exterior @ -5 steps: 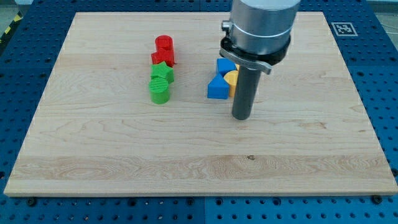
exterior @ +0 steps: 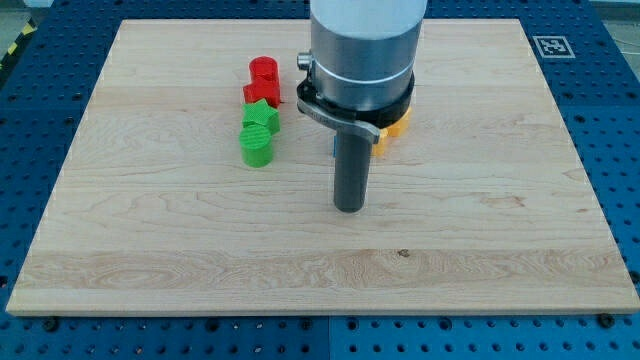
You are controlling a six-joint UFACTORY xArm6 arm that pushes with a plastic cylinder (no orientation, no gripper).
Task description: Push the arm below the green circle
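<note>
My tip (exterior: 350,208) is set on the tabletop (exterior: 480,230), to the right of and nearer than the green circle (exterior: 256,148); no gripper is fitted.

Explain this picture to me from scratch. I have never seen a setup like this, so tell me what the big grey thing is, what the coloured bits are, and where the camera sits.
The big grey cylinder is the end of a robot arm. It has no hand; it ends in a straight dark rod, and my tip slides along the wooden board to push small blocks. Nothing is held: it can only push.

There is one camera, looking down at the board at a slant from its near edge.

Toward the view's left stands a column of blocks: two red blocks at the top, then a green star, then a green circle lowest. A yellow block peeks out on the arm's right, mostly hidden behind the arm.

My tip rests on bare wood, to the right of and lower than the green circle, touching no block.
</note>
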